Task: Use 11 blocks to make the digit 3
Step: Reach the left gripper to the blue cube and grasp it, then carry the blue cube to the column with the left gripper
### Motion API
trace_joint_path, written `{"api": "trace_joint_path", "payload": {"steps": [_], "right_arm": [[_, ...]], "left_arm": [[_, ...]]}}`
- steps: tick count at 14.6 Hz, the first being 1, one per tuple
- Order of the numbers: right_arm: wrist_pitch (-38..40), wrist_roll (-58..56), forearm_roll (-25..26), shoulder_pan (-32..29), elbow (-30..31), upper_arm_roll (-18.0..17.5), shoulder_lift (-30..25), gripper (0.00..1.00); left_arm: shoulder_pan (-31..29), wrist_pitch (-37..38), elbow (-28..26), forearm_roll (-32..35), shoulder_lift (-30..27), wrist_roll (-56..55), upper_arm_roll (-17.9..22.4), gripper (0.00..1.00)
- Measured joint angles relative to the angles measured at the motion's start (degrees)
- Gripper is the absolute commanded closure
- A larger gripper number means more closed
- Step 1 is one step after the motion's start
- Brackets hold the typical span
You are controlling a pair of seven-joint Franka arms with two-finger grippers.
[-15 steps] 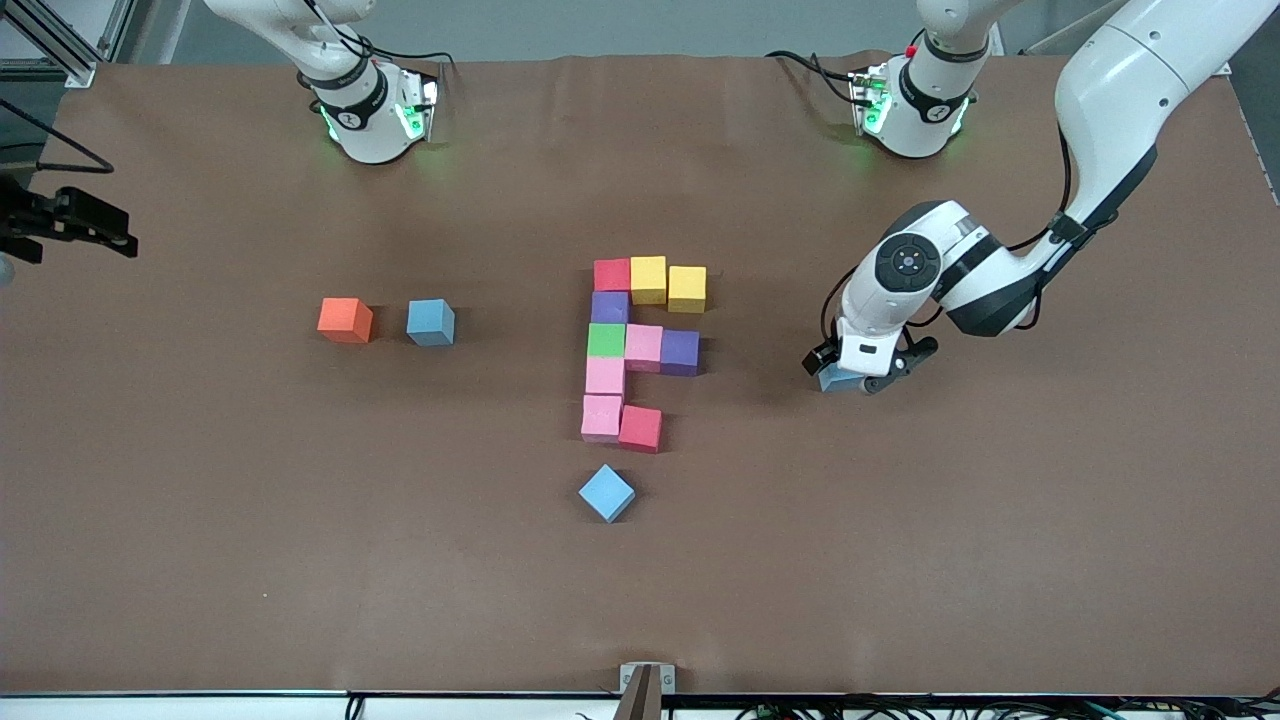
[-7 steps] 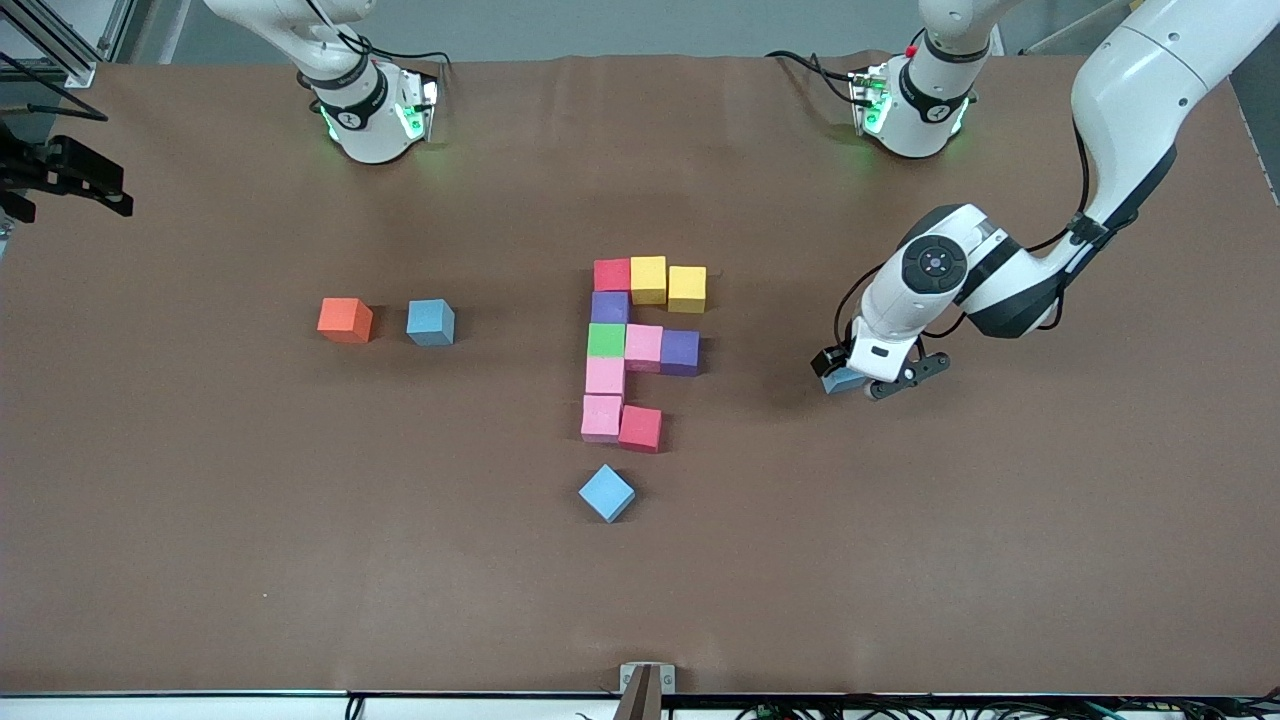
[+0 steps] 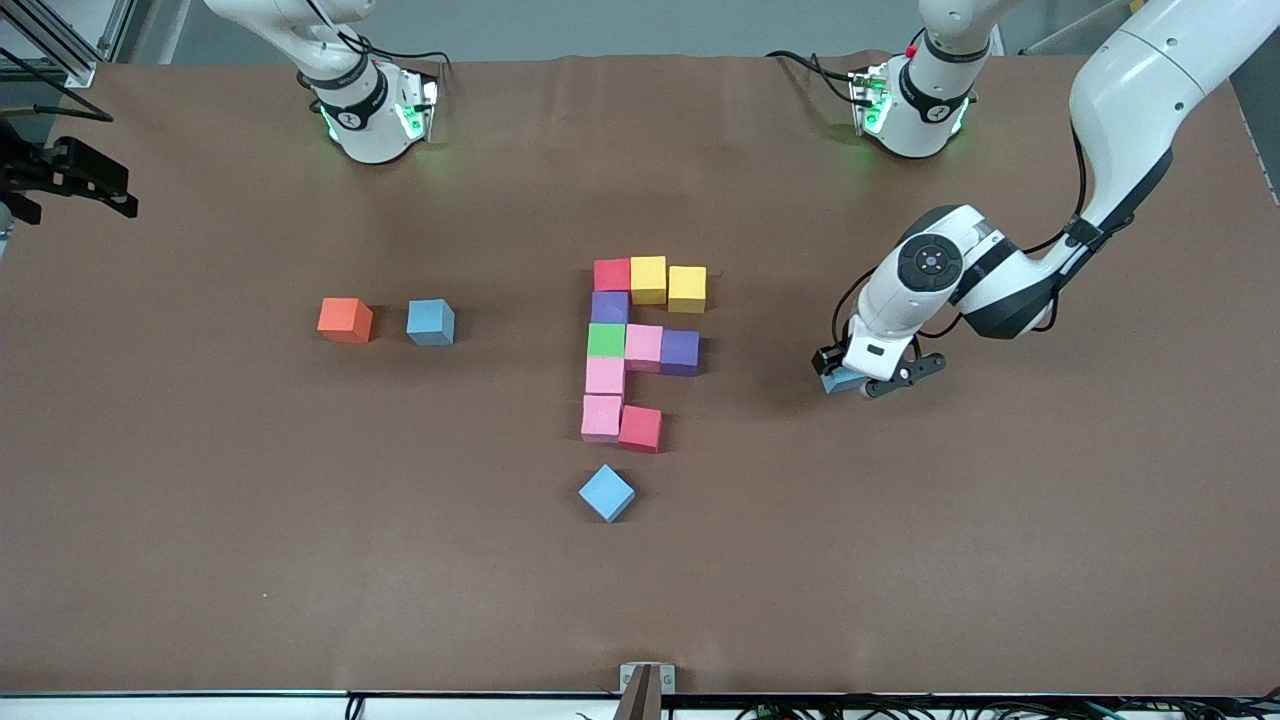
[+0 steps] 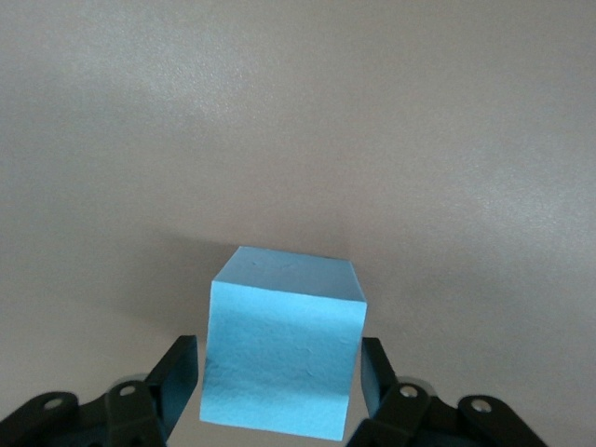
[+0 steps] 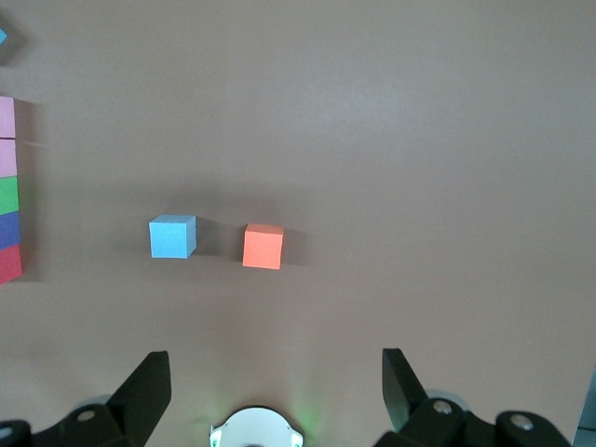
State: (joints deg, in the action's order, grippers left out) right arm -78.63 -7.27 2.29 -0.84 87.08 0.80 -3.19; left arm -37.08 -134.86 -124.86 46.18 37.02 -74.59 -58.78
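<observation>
My left gripper [image 3: 862, 378] is closing on a light blue block [image 3: 838, 381] low over the table, toward the left arm's end; the left wrist view shows the block [image 4: 284, 354] between the fingers [image 4: 177, 382]. The partial digit 3 [image 3: 606, 340] lies mid-table: red, yellow, yellow on the row farthest from the camera, a purple, green, pink spine, a pink-purple middle bar, and pink and red [image 3: 640, 428] nearest. A loose blue block [image 3: 606, 492] lies just nearer the camera than the red one. My right gripper [image 3: 100, 195] waits open, high at the right arm's end [image 5: 277, 372].
An orange cube [image 3: 345, 320] and another blue cube [image 3: 431, 322] sit side by side toward the right arm's end; both show in the right wrist view [image 5: 263, 246] [image 5: 172, 236]. A small metal bracket [image 3: 646, 680] is at the table's near edge.
My left wrist has shifted a little toward the left arm's end and turned slightly, with the light blue block still between the fingers. My right gripper has moved up a little.
</observation>
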Motion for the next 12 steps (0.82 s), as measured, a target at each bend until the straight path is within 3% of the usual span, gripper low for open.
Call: {"api": "trace_joint_path", "payload": {"steps": [3, 8, 12], "right_arm": [[-0.7, 0.0, -0.9, 0.0, 0.6, 0.1, -0.6, 0.0], [-1.2, 0.0, -1.4, 0.0, 0.9, 0.6, -1.0, 0.0], [-1.3, 0.0, -1.5, 0.0, 0.9, 0.6, -1.4, 0.0]], "left_arm": [[0.0, -0.2, 0.6, 0.2, 0.6, 0.0, 0.1, 0.66], [2.2, 0.1, 5.3, 0.1, 2.2, -6.6, 0.6, 0.66], [12.1, 2.6, 14.4, -4.4, 3.2, -17.4, 6.3, 0.66]]}}
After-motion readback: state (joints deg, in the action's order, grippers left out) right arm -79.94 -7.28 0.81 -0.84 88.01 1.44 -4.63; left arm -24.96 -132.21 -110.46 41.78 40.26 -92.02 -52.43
